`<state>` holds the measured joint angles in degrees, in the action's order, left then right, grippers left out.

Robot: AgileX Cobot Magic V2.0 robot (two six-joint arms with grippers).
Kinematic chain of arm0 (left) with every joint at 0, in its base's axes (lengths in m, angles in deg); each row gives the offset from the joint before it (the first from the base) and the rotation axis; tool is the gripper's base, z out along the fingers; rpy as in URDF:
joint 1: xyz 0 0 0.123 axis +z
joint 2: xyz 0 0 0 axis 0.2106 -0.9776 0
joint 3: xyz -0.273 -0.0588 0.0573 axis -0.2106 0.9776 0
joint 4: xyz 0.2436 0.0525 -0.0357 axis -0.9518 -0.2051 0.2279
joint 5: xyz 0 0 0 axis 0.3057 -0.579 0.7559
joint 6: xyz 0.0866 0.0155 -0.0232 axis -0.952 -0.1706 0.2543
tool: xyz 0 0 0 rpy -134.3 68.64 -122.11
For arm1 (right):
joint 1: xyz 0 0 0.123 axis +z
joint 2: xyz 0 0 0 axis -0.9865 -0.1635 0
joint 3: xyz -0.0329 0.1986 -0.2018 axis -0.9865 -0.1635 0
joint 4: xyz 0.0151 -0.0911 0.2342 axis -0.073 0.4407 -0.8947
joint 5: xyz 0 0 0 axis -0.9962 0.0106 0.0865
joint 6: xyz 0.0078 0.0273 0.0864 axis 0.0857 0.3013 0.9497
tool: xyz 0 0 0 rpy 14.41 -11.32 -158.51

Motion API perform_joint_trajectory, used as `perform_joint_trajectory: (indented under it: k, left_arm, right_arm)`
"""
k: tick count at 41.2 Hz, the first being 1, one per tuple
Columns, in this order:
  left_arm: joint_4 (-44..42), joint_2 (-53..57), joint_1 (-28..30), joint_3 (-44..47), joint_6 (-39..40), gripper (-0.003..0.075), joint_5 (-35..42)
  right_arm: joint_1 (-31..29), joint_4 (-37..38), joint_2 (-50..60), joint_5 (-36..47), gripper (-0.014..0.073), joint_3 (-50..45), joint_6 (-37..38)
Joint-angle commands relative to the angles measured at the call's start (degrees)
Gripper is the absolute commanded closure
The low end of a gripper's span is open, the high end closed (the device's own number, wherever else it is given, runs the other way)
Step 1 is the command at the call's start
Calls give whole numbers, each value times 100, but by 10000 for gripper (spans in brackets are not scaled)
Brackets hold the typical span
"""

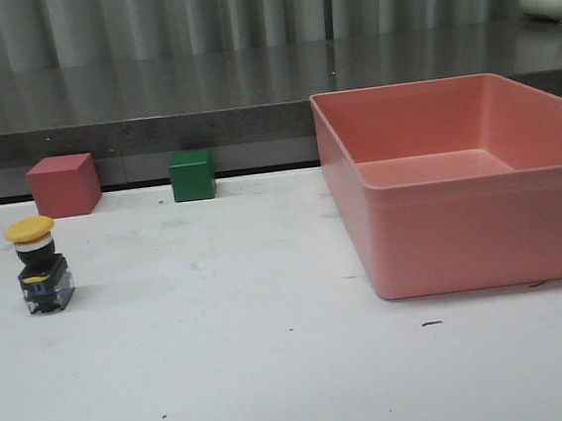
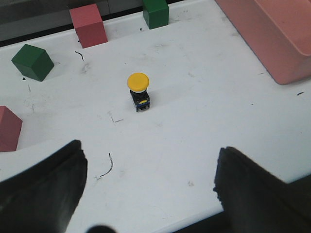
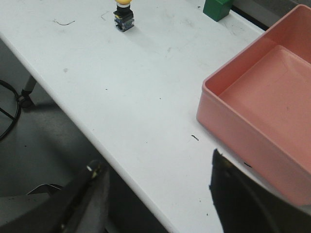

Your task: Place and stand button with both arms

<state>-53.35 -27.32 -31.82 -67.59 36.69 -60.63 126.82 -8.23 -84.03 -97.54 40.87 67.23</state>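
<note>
The button [image 1: 40, 263] stands upright on the white table at the left, yellow cap on top, black-and-blue base below. The left wrist view shows the button [image 2: 138, 91] well ahead of my left gripper [image 2: 148, 170], which is open with nothing between its dark fingers [image 2: 53, 184]. My right gripper [image 3: 155, 187] is also open and empty, hanging over the table's near edge; from there the button [image 3: 123, 14] is far off. Neither arm appears in the front view.
A large pink bin [image 1: 462, 178] fills the right side of the table. A red cube [image 1: 62, 185] and a green cube [image 1: 192, 175] sit at the back edge. Another green cube [image 2: 32, 61] and red cube [image 2: 8, 128] lie left of the button.
</note>
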Motion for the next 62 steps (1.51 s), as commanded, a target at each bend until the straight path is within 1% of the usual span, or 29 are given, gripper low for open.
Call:
perform_joint_trajectory:
  k: [1,8,11,14,18,20,23,25,26,29,32,34,50,52,54,58,62]
  left_arm:
    - [137,365,-33,53,-13,187,200]
    - [243,946,-33,452,-13,188,200]
    - [243,1060,-33,614,-13,213,200]
    - [243,1113,-33,753,-13,278,249]
    - [243,1113,-33,872,-13,407,382]
    - [243,1113,-33,934,-13,473,536]
    - [243,1113,-33,994,-13,561,816]
    - [243,1113,-33,1012,-13,612,1018]
    - [243,1113,-33,1012,-13,639,1107]
    - [314,1113,-33,1012,-13,694,1380]
    - [314,1113,-33,1012,-13,736,1557]
    - [314,1113,-33,1012,-13,740,1597]
    - [296,1113,-33,1022,-13,740,1597]
    - [284,1186,-33,1089,-13,740,1701]
    - [284,1273,25,1198,-13,740,1867]
    - [284,1523,400,1593,-13,740,2306]
    - [311,1858,780,2285,-13,740,3189]
  right_arm:
    - [2,34,-21,357,116,150,-52]
    - [2,34,-21,357,116,150,-52]
    - [2,34,-21,357,116,150,-52]
    - [2,34,-21,400,116,150,-52]
    - [2,34,-21,411,118,150,-52]
    - [2,34,-21,411,137,150,-52]
    - [2,34,-21,412,218,150,-52]
    - [2,34,-21,418,312,150,-52]
    - [2,34,-21,418,372,150,-52]
    - [2,34,-21,412,517,150,-52]
    - [2,34,-21,412,638,150,-52]
    - [2,34,-21,406,660,150,-52]
    - [2,34,-21,400,662,150,-52]
    - [2,34,-21,400,662,150,-52]
    - [2,34,-21,393,662,150,-52]
    - [2,34,-21,394,662,150,-52]
    - [2,34,-21,394,662,150,-52]
